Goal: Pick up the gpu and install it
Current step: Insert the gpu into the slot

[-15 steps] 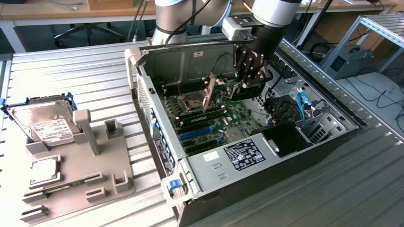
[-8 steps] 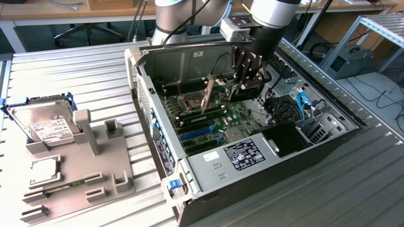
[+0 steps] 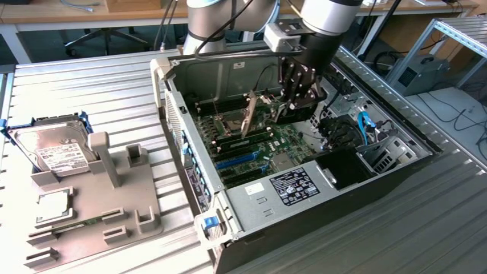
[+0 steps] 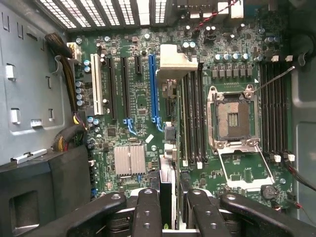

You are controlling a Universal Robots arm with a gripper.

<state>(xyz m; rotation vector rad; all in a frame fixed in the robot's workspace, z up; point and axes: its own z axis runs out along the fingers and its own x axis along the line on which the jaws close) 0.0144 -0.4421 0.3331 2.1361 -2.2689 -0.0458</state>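
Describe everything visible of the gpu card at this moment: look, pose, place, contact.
The gpu, a thin flat expansion card with a tan-looking face, stands on edge inside the open computer case, over the green motherboard. The black multi-fingered gripper closes on its upper part from above. In the wrist view the card is edge-on, a narrow dark strip with a silvery edge between the fingers, beside the blue slot. It is not seated in a slot.

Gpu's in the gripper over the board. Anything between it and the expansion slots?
Nothing visible. The gripper holds the gpu edge-down just above the motherboard. The blue slot and black slots beside it are empty, with no cable across them. The cable bundle stays by the case wall.
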